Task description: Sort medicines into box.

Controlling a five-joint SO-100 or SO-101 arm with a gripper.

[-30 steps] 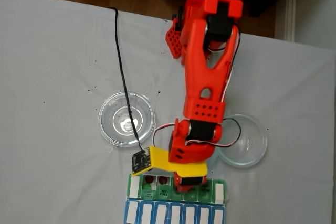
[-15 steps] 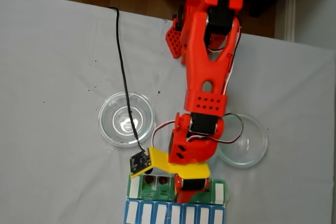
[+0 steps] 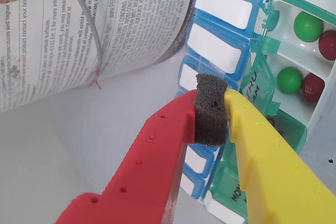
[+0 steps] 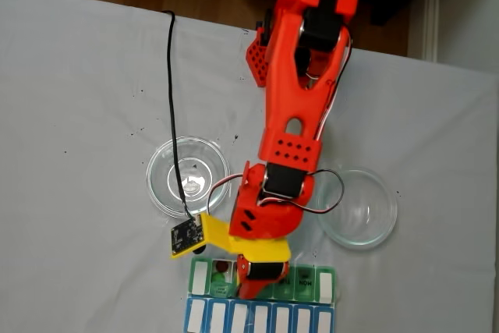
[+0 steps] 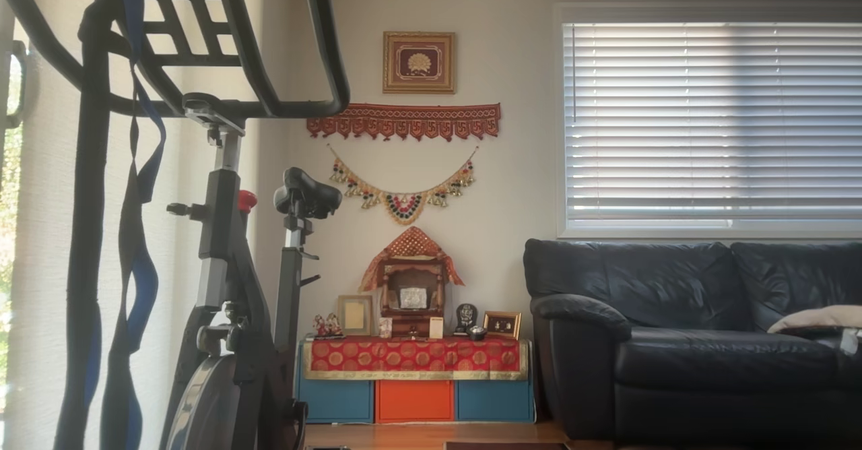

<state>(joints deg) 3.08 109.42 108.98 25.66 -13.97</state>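
Observation:
In the wrist view my gripper (image 3: 211, 103) has a red finger and a yellow finger shut together on their own dark foam pad, with no ball between them. It hovers over the box (image 3: 247, 72), above the blue row with white labels. To the right, open green compartments hold the medicines: a green ball (image 3: 307, 26) beside a red one (image 3: 328, 44), and a second green ball (image 3: 289, 80) beside a red one (image 3: 313, 87). In the fixed view the gripper (image 4: 251, 280) is over the left-middle of the box (image 4: 312, 282), and a dark red ball (image 4: 222, 268) shows in a compartment.
Two clear glass dishes stand on the white cloth, one left (image 4: 189, 175) and one right (image 4: 360, 208) of the arm. A black cable (image 4: 173, 99) runs to the wrist camera. A round container with a printed label stands beside the box. The table's edge in view is by the arm's base.
The arm has swung to the left in the fixed view, carrying the gripper from the box's middle toward its left compartments. The dishes and the box have not moved.

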